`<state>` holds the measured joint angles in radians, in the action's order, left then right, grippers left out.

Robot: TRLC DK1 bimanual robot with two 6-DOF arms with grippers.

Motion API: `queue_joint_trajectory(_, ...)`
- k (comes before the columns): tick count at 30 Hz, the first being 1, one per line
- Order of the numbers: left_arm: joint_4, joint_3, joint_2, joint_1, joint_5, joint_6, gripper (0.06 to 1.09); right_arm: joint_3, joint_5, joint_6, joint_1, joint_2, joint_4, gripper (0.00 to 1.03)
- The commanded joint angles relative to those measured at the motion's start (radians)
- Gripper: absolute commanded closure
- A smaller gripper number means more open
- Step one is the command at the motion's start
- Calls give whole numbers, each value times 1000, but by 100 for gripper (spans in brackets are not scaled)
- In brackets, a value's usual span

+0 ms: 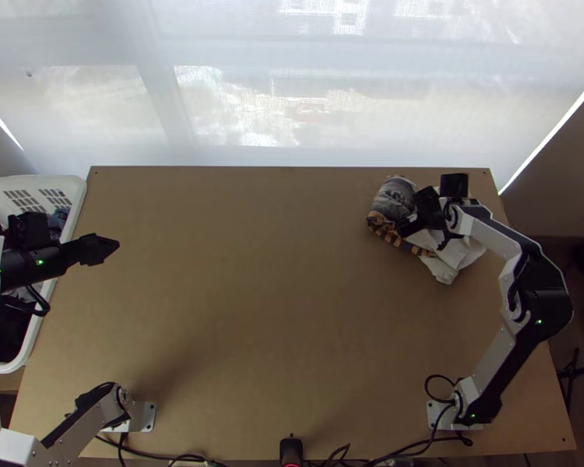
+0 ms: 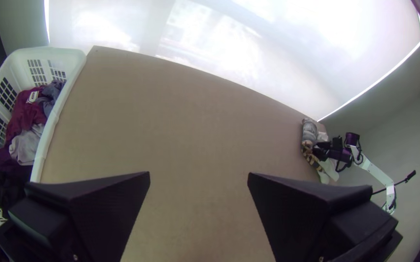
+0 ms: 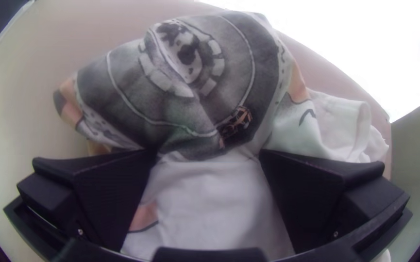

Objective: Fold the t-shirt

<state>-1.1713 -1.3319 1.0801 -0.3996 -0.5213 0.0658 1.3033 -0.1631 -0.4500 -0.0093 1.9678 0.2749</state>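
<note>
The shirt (image 1: 393, 198) lies bunched at the tabletop's (image 1: 276, 272) far right corner, directly beneath the right claw (image 1: 419, 217), whose fingers stand wide apart with white cloth showing between them; contact can't be told. Its long axis slants from the tabletop's far edge toward its right edge, grey print farther off, white cloth nearer; which end is the collar can't be told. Over the tabletop's left side, the left claw (image 1: 99, 249) is spread and empty. Beside the tabletop's left edge, a basket (image 1: 75, 191) holds clothes (image 2: 27, 114).

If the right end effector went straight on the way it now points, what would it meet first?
Most likely the bunched t-shirt, which lies ahead of the open right end effector; how much gap there is cannot be judged.
</note>
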Motion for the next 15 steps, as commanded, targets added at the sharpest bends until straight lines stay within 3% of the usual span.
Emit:
queue_joint_trajectory(1, -13, 8, -25, -5, 1, 14, 10, 70, -7, 28, -179, 31, -9, 5)
queue_joint_trajectory(12, -41, 19, -68, -16, 1, 39, 10, 108, -35, 28, -316, 29, -9, 5)
queue_joint_trajectory(15, -39, 36, -92, -15, 1, 39, 10, 108, -112, 66, -320, -30, -6, 5)
